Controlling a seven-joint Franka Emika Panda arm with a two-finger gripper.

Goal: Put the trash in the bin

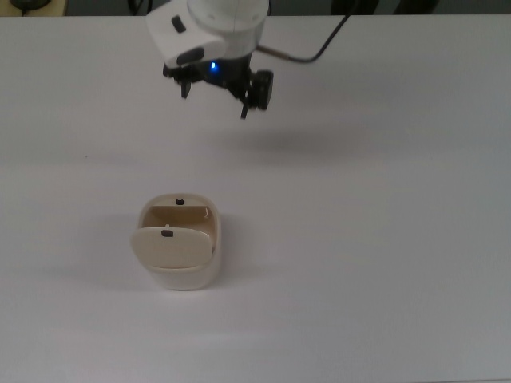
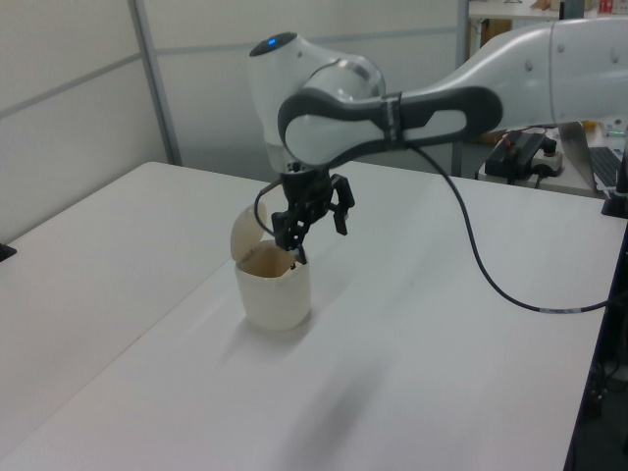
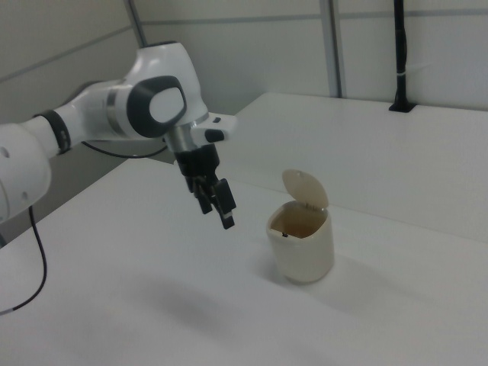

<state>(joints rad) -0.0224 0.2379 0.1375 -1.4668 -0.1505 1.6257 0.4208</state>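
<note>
A: Where's the gripper (image 1: 214,94) rn?

B: Up in the air, well apart from the bin (image 1: 180,267). In the top view it sits near the upper edge, above the bin and a bit to the top view's right. Jaws spread wide, nothing btwn them. Blue light on the wrist.

A: And the bin?

B: Stands upright on the white surface (image 1: 383,239), long axis vertical, mouth facing up. Flap lid (image 2: 242,234) is swung up and stands on edge; in the left view it rises on the left view's left of the rim, in the right view (image 3: 306,189) at the back of the rim. Tan inside shows.

A: The trash?

B: Can't make it out in any view. Not in the jaws, not on the surface. Bin's interior is mostly hidden by the lid and wall, so can't tell if it's in there.

A: Anything else?

B: Dark cable (image 2: 491,275) loops off the arm. The gripper's shadow (image 1: 279,144) lies on the surface.
</note>
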